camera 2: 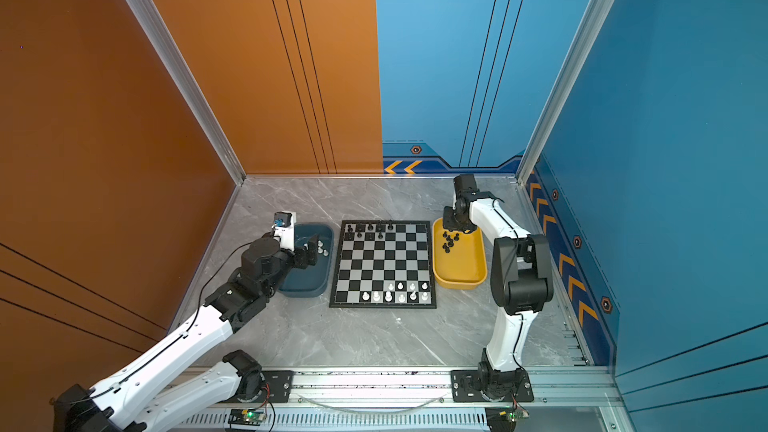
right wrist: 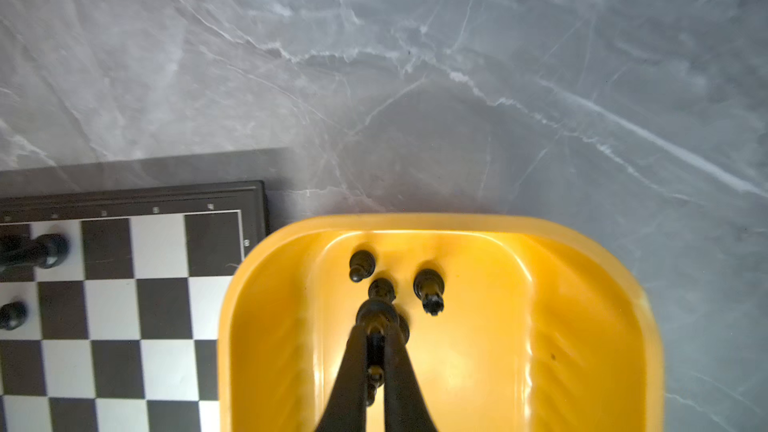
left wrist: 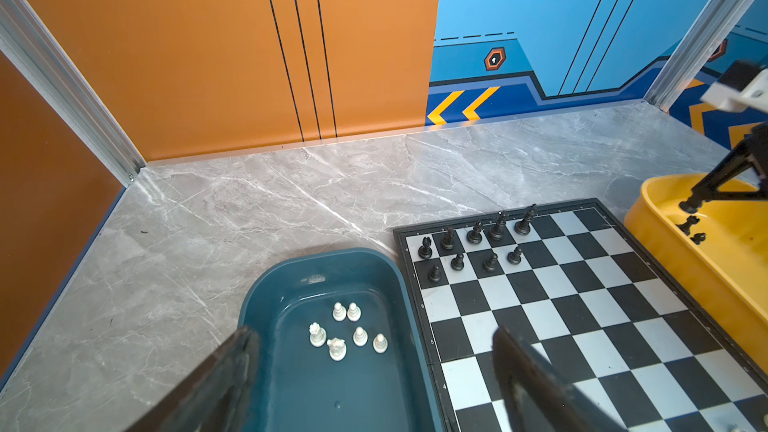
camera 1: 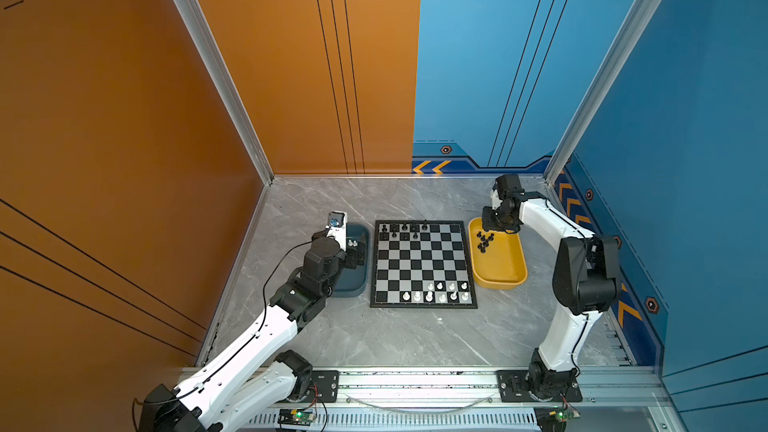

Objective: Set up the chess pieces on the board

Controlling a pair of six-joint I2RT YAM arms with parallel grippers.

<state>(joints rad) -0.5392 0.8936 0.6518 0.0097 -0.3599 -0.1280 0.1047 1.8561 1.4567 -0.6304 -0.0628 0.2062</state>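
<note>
**Board** [camera 1: 422, 261]: flat square with black-and-white checks and a thin black frame. Row numbers are printed along the margin. It lies flat at mid-tabletop [camera 1: 374, 334], between the teal tray [camera 1: 353, 289] just beside its left edge and the yellow tray [camera 1: 505, 280] just beside its right edge.

**Black pieces on the board** [left wrist: 474, 233]: nine, glossy, round-based, all upright. They fill the two far rows outward from the far left corner, five in the last row and four in the row ahead of it. The tallest stand in the last row.

**White pieces on the board** [camera 1: 441, 296]: upright at the near right corner, six in the nearest row and four in the next.

**White pieces in the teal tray** [left wrist: 359, 336]: six, bunched on the floor of the tray's far half. I cannot tell whether every one is upright.

**Black pieces in the yellow tray** [camera 1: 484, 240]: a loose cluster at the tray's far end.

**Right gripper** [right wrist: 376, 332]: raised over the far end of the yellow tray, fingers drawn together on the gripped black piece [right wrist: 376, 312]. Only a slim gap shows between them, and the piece fills it. The piece is clear of the tray floor. Other black pieces sit below the tips.

**Left gripper** [left wrist: 374, 332]: over the teal tray, fingers [left wrist: 232, 371] spread wide with nothing between them. The white cluster lies below the gap.
</note>
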